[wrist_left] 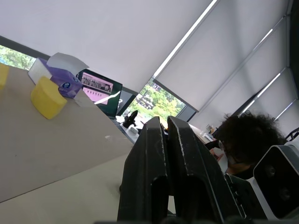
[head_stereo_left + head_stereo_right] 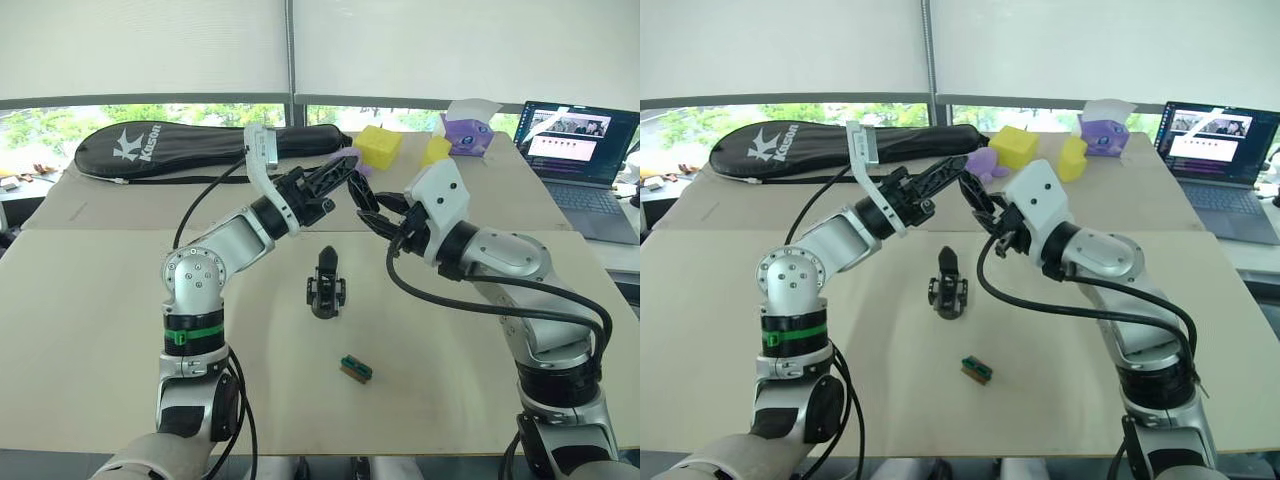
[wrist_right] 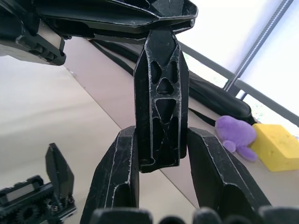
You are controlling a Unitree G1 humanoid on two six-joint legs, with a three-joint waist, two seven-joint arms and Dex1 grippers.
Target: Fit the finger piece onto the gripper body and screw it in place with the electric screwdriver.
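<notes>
The gripper body, a chunky black part with one prong pointing up, stands on the table's middle. Above and behind it my two grippers meet in the air. A black lattice finger piece stands between the fingers of my right gripper, which are partly open around it. My left gripper is shut, and its tips lie against the far end of the piece. I cannot tell whether it pinches that end. The electric screwdriver is out of view.
A small green-and-black block lies on the table in front of the gripper body. At the back lie a black racket bag, yellow blocks, a purple tissue box and an open laptop. A person's head appears beyond the table.
</notes>
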